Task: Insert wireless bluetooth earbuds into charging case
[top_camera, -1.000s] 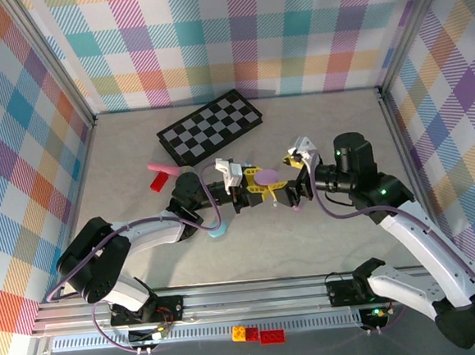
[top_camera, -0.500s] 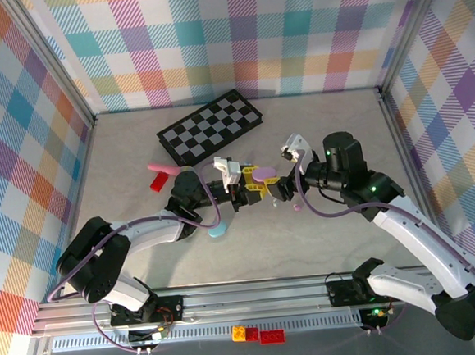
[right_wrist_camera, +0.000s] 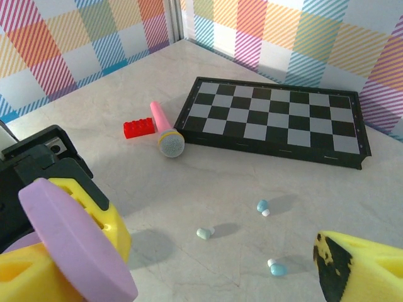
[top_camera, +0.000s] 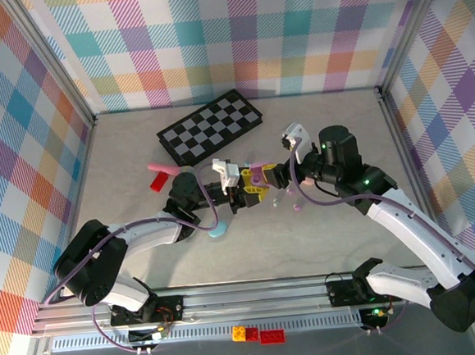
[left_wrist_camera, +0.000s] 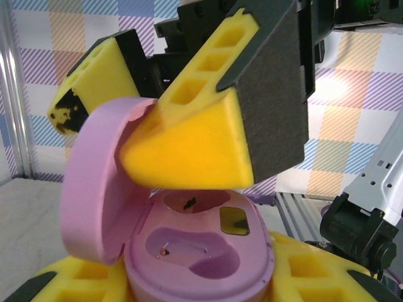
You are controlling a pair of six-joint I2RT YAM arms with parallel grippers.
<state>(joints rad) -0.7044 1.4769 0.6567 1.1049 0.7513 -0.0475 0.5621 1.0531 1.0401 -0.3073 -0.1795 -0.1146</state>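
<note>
An open purple-pink charging case (left_wrist_camera: 201, 251) sits in my left gripper (left_wrist_camera: 201, 280), whose yellow fingers (left_wrist_camera: 315, 277) are shut on its base. Both wells look empty. Its lid (left_wrist_camera: 94, 195) stands raised on the left; in the right wrist view the lid (right_wrist_camera: 75, 245) fills the lower left. My right gripper (top_camera: 277, 182) is open, one finger (left_wrist_camera: 201, 138) hanging over the case and against the lid. Three tiny earbuds lie on the table: a blue one (right_wrist_camera: 262, 206), a greenish one (right_wrist_camera: 203, 233) and another blue one (right_wrist_camera: 277, 269). A pinkish bud (top_camera: 297, 208) lies near the right gripper.
A folded chessboard (top_camera: 209, 126) lies at the back. A pink toy microphone (right_wrist_camera: 165, 135) and a red brick (right_wrist_camera: 138, 128) lie left of it. A light blue oval case (top_camera: 217, 229) rests under the left arm. Plaid walls enclose the table.
My right gripper has moved a little toward the back, beside the case held by the left gripper. The lid, lying flat before, now stands raised. The left arm has barely moved.
</note>
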